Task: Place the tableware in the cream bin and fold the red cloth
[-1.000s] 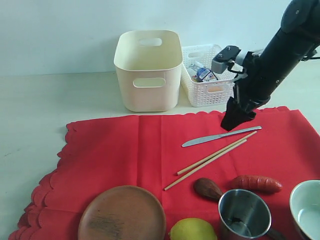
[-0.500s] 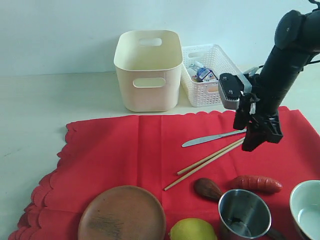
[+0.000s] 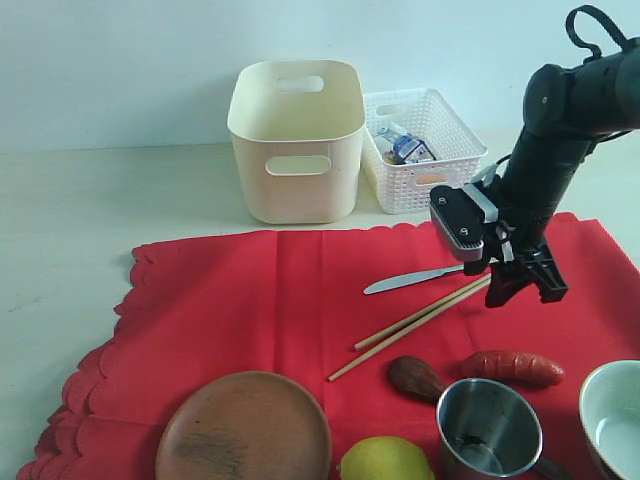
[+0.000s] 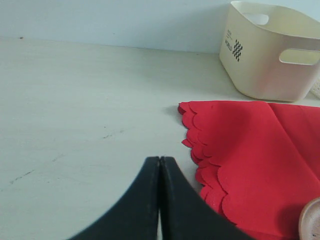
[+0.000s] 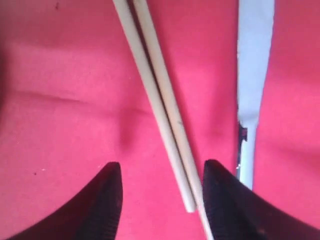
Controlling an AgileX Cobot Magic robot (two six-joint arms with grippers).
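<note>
**Chopsticks straddled, nothing binned, cloth unfolded**

The chopsticks (image 3: 415, 325) lie side by side, pale and slim, slanting across the red cloth (image 3: 250, 300) just beside the knife (image 3: 415, 279). The right gripper (image 5: 160, 200) stands over one end of them, its fingers apart on either side and not gripping. The plate (image 3: 245, 428), spoon (image 3: 415, 378), cup (image 3: 488, 428) and bowl (image 3: 610, 415) also sit on the spread cloth, so every piece has yet to go into the cream bin (image 3: 296, 150) beyond it. The left gripper (image 4: 159, 200), clenched on nothing, hangs over bare table (image 4: 75, 100).
</note>
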